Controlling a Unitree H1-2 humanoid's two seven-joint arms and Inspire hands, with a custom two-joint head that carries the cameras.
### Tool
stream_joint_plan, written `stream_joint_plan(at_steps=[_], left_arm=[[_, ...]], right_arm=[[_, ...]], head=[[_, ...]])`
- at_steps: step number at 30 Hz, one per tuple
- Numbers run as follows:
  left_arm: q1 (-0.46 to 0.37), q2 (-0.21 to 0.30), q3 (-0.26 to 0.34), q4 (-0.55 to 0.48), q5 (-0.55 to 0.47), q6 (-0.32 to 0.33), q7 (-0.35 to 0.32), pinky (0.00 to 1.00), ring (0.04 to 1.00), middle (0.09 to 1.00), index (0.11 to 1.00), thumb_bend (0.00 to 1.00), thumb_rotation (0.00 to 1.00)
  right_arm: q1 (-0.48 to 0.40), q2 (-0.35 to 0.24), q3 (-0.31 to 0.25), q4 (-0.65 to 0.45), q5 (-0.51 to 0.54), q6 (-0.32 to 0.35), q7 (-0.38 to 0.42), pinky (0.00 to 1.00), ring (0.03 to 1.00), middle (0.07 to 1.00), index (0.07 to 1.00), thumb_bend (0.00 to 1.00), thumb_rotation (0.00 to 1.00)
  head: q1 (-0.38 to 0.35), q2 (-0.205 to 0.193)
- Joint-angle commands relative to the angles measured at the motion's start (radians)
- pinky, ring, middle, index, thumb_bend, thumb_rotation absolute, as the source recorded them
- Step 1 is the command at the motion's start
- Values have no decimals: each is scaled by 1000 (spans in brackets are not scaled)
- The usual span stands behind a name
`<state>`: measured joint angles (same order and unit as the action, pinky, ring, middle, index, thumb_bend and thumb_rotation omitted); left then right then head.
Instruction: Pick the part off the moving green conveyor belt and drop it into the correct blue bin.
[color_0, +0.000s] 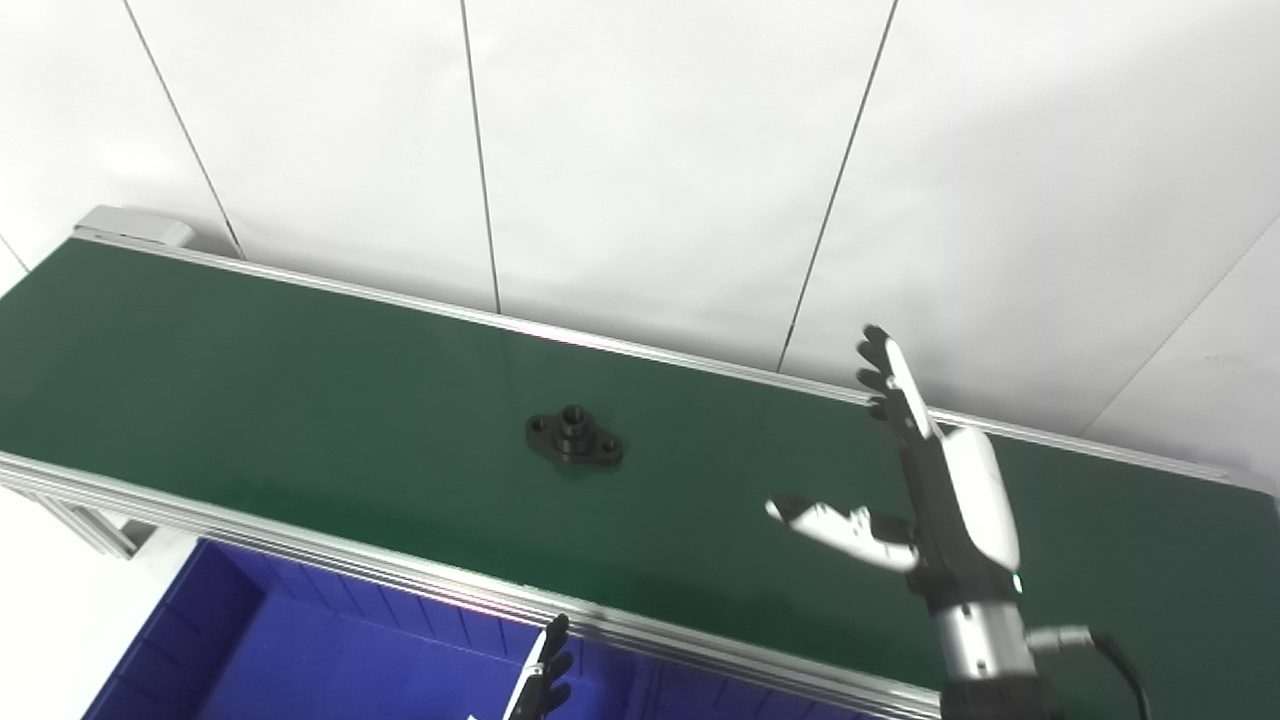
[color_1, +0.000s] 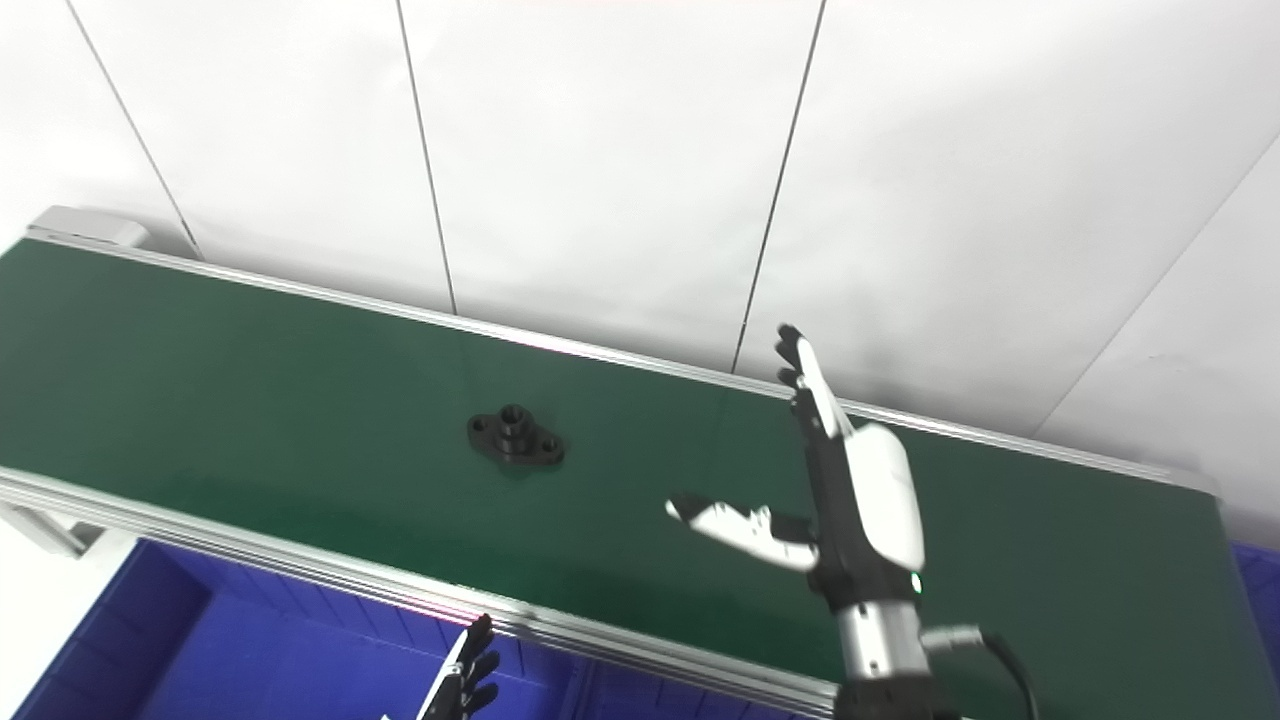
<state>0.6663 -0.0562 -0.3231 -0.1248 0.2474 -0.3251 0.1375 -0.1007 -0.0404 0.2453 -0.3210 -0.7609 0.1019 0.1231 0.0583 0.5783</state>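
A small black flanged part (color_0: 575, 438) with a raised centre hub lies flat on the green conveyor belt (color_0: 300, 400), near the belt's middle. My right hand (color_0: 925, 480) hovers over the belt to the right of the part, open, fingers stretched up and thumb pointing left toward it, holding nothing. Only the fingertips of my left hand (color_0: 545, 675) show at the bottom edge, over the blue bin (color_0: 330, 660); its fingers look extended and it holds nothing that I can see.
The belt's aluminium rails (color_0: 400, 575) run along the near and far sides. A white panelled wall (color_1: 600, 150) stands behind the belt. A sliver of another blue bin (color_1: 1258, 600) shows at the far right.
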Motion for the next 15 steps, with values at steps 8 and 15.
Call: stream_joint_plan(at_steps=[8, 15], left_arm=[[16, -48, -52, -33, 15, -12, -7, 895, 955, 1000, 1000, 818, 1000], [15, -52, -57, -38, -7, 0, -15, 955, 975, 1000, 1000, 828, 1000]], right_arm=[[-179, -61, 109, 147, -294, 17, -14, 771, 821, 866, 938, 969, 752], [-273, -26, 133, 292, -308, 29, -35, 782, 808, 857, 918, 995, 715]], head=[[3, 2], [12, 3]])
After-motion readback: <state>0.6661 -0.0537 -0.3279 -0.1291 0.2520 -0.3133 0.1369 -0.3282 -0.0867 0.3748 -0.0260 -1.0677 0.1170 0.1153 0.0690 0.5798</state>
